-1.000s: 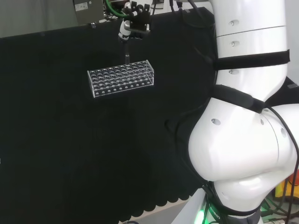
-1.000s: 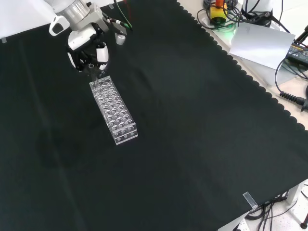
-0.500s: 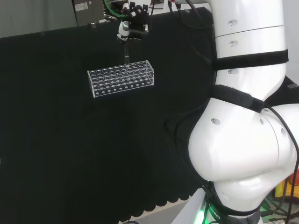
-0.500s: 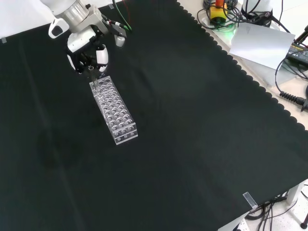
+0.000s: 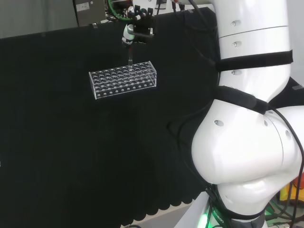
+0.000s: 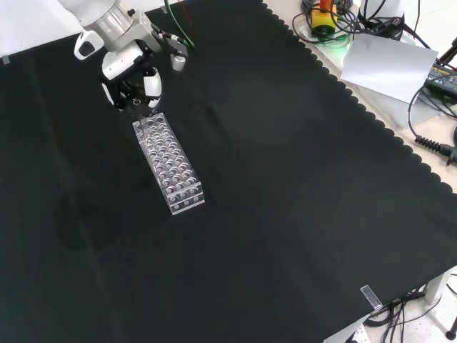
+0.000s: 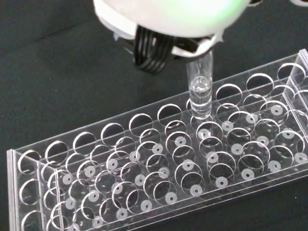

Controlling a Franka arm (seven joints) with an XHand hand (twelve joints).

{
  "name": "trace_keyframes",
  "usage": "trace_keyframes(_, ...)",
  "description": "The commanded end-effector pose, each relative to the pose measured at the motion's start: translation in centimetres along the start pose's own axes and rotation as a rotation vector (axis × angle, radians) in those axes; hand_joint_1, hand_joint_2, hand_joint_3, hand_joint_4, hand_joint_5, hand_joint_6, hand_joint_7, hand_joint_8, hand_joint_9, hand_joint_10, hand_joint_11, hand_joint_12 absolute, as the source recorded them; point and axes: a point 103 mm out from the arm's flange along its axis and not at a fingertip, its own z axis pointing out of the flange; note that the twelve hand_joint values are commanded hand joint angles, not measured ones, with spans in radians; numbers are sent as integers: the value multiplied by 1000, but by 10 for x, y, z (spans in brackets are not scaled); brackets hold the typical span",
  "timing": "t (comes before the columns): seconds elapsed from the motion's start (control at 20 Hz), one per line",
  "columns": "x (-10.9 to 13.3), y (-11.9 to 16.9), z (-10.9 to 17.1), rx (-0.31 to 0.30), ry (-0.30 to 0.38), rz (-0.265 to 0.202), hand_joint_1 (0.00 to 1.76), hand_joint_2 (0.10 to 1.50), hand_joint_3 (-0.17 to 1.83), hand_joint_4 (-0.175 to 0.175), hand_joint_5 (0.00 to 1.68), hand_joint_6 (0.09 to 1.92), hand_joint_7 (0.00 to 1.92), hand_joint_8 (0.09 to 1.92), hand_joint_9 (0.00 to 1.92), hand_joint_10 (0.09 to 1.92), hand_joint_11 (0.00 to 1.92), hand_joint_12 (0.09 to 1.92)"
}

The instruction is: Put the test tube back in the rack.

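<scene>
Directly below the hand (image 6: 132,84) – fingers pinching the upright test tube (image 7: 199,89) – stands the clear rack (image 5: 123,79), tube tip just above it.

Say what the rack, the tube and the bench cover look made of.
Rack: clear, glossy plastic, probably acrylic; sharp flat plates with round holes.
Tube: clear glass or plastic, can't tell which; see-through with bright highlights.
Cover: black matte cloth; scalloped edge, no glare.

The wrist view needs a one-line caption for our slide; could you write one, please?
The hand holds a clear test tube upright, its tip at a hole of the clear rack.
</scene>
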Motion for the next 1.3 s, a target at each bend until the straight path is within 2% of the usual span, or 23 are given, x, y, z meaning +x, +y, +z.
trace_keyframes(0.05, -1, 1, 2, 5, 1, 2, 1232, 659, 630, -175, 1318, 564, 1700, 515, 1619, 666, 1264, 862)
trace_keyframes(0.45, 1, 15, 15, 27, -15, 8, 1232, 659, 630, -175, 1318, 564, 1699, 516, 1619, 666, 1265, 862)
trace_keyframes(1.0, -1, 17, 20, 36, -14, 6, 1232, 659, 630, -175, 1318, 564, 1699, 516, 1618, 666, 1264, 862)
trace_keyframes(1.3, -6, 20, 38, 54, -18, 10, 1232, 659, 630, -175, 1318, 564, 1699, 517, 1618, 666, 1264, 862)
